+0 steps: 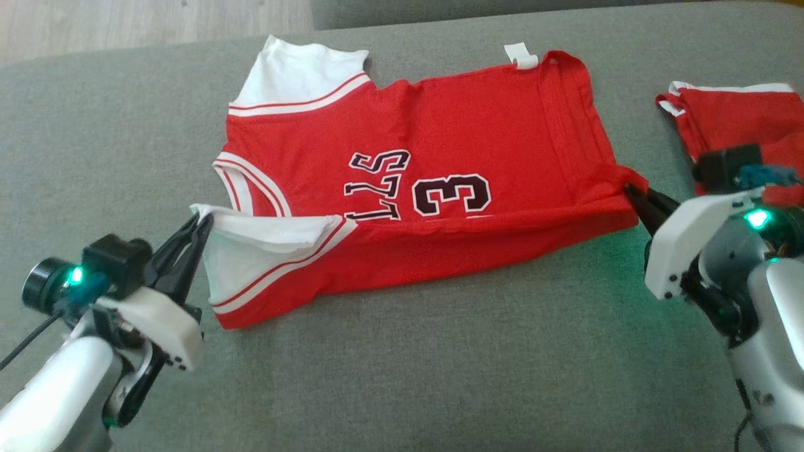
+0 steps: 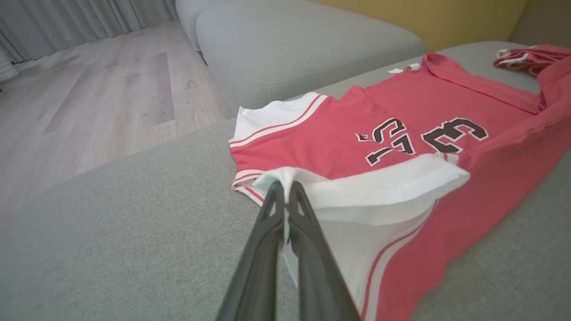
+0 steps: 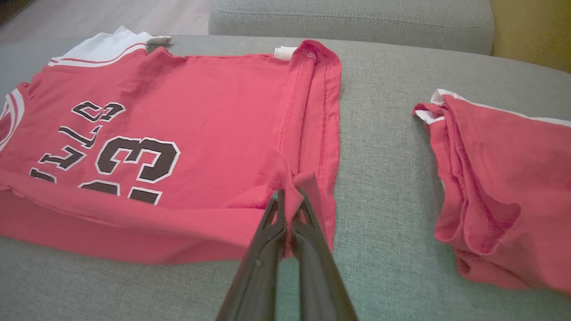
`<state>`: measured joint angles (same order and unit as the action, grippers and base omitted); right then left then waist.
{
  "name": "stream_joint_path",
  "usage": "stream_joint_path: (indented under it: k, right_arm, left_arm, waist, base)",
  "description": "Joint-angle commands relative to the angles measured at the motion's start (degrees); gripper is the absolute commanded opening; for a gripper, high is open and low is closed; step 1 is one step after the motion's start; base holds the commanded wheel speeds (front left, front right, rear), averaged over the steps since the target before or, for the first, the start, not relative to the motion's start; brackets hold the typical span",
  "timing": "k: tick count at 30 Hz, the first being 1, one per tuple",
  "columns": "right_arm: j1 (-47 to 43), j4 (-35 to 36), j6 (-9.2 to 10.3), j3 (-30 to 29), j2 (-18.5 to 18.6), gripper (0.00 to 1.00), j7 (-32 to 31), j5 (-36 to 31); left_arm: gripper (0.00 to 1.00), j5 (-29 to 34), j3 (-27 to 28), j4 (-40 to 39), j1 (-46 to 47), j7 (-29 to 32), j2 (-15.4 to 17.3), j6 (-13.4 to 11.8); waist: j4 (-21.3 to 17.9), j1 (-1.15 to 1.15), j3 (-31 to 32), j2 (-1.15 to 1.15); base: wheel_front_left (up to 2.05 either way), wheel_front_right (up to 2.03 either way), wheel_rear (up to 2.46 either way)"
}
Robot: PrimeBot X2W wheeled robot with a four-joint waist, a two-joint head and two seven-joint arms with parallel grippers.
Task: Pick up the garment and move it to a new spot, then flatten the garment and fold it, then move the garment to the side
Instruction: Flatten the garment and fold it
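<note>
The garment (image 1: 440,144) is a red jersey with white sleeves, a black 3 and black letters, spread on the grey sofa cushion (image 1: 402,376). Its near long edge is lifted and curled over towards the print. My left gripper (image 1: 202,218) is shut on the white near sleeve tip, seen up close as the left gripper (image 2: 285,189) pinching white cloth of the garment (image 2: 424,116). At the hem end, my right gripper (image 1: 630,190) is shut on the near red corner; in its wrist view the right gripper (image 3: 287,194) clamps a fold of the garment (image 3: 200,111).
A second red garment (image 1: 735,119) lies folded on the cushion at the right, close behind my right wrist, and shows as a folded stack (image 3: 499,178). Another grey cushion (image 2: 303,44) and pale wood floor (image 2: 89,89) lie beyond the far edge.
</note>
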<state>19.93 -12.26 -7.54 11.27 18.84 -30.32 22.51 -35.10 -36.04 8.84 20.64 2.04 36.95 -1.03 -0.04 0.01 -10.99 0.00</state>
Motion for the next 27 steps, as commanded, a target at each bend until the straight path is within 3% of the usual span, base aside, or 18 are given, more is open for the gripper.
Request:
stream_joint_path:
  k: [1,8,9,10,11,12,13,22,27]
  right_arm:
    - [2.96,0.49,0.05,0.96,0.79,0.0,0.48,-0.61]
    - [9.34,-8.53,0.05,4.12,1.32,0.0,0.93,-1.39]
    - [10.37,-9.72,0.05,4.42,1.38,0.32,1.5,-1.61]
    - [11.4,-10.87,0.05,4.72,1.29,1.0,2.24,-1.59]
    - [12.51,-11.98,0.05,4.9,1.18,1.0,3.16,-1.54]
    - [13.75,-13.04,0.05,4.89,1.23,1.0,4.38,-1.77]
    - [15.1,-14.02,0.05,4.64,1.25,1.0,5.99,-2.2]
    - [20.72,-17.66,0.05,-0.16,-0.43,1.0,25.76,-5.45]
    - [16.23,-13.53,0.05,-2.68,-2.61,1.0,35.25,-6.85]
  left_arm:
    - [0.0,1.01,1.89,-0.26,4.2,0.35,1.61,0.41]
    - [0.0,3.23,-0.81,5.88,9.94,2.36,-0.74,2.4]
    - [0.0,3.49,-1.12,6.96,10.83,2.33,-1.34,2.65]
    - [0.0,3.78,-1.43,8.11,11.69,2.28,-1.93,2.86]
    - [0.04,4.1,-1.7,9.32,12.54,2.15,-2.54,2.98]
    - [0.75,4.54,-1.77,10.54,13.41,1.75,-3.14,2.67]
    - [1.0,4.98,-1.78,11.62,14.25,1.11,-3.71,2.36]
    - [1.0,2.69,6.14,13.99,16.75,-14.47,-10.28,-4.78]
    - [1.0,1.83,11.93,7.71,11.69,-16.94,-13.65,-7.66]
  waist:
    - [-0.2,-0.01,-0.51,0.0]
    - [-0.1,-0.01,-2.41,0.0]
    - [-0.05,-0.01,-2.64,0.0]
    - [-0.02,-0.01,-2.84,0.0]
    - [-0.02,-0.01,-3.01,0.0]
    - [-0.04,-0.01,-3.17,0.0]
    - [-0.09,-0.01,-3.33,0.0]
    - [-0.23,-0.01,-1.69,0.0]
    - [-0.58,-0.01,0.17,0.0]
  base:
    - [0.0,0.0,0.0]
    - [0.0,0.0,0.0]
    - [0.0,0.0,0.0]
    - [0.0,0.0,0.0]
    - [0.0,0.0,0.0]
    - [0.0,0.0,0.0]
    - [0.0,0.0,0.0]
    - [0.0,0.0,0.0]
    - [0.0,0.0,0.0]
